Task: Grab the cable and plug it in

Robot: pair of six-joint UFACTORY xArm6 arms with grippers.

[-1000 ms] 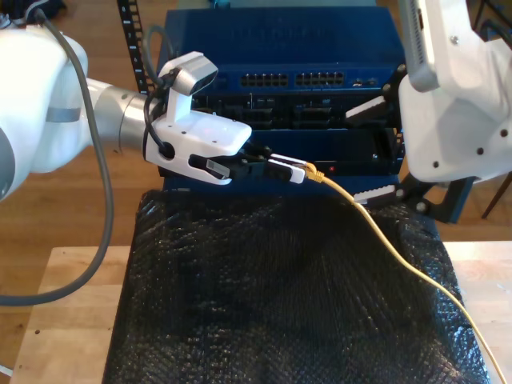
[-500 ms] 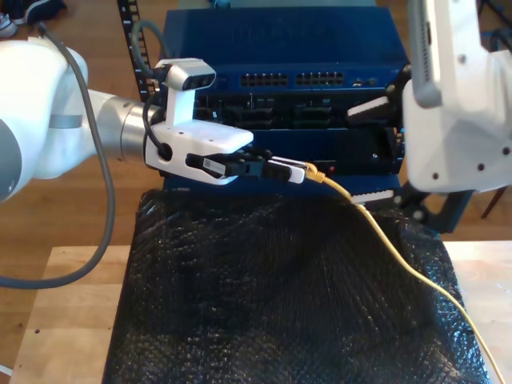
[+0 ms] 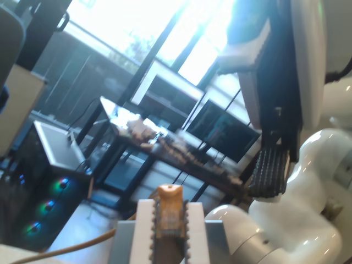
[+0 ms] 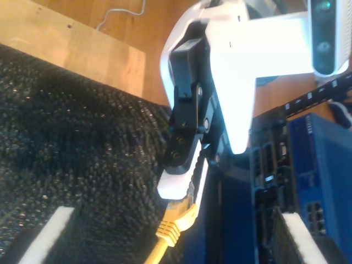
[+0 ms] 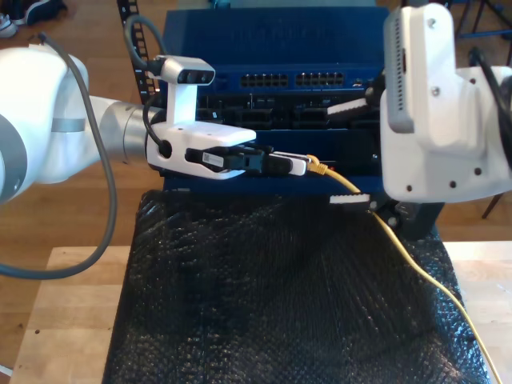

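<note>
Clamped between the ribbed white pads of my first claw (image 5: 298,166) you have the plug end of the long, thin yellow network cable (image 5: 400,244); my first wrist view shows the two pads pressed on either side of the yellow boot, so that claw is closed on it. From the plug the cable runs away toward the exterior view's right, sags over the black bubble-textured mat (image 5: 264,304) on the pale wooden desk (image 5: 68,320), and leaves at that view's lower right corner. My second claw (image 4: 176,242) stands wide apart and grips nothing, its white pads either side of the scene in my second wrist view, which looks straight at the first claw and the yellow boot. I judge that you are past the grab and holding the plug out for my second claw to take. The plug tip sits just in front of the blue rack-mounted network switch (image 5: 272,48), below its rows of ports, not yet in one. Your next move calls for closing my second claw on the plug end, then squaring the plug to a port, clip side correct, then a straight push; I cannot tell the clip's facing from here.
</note>
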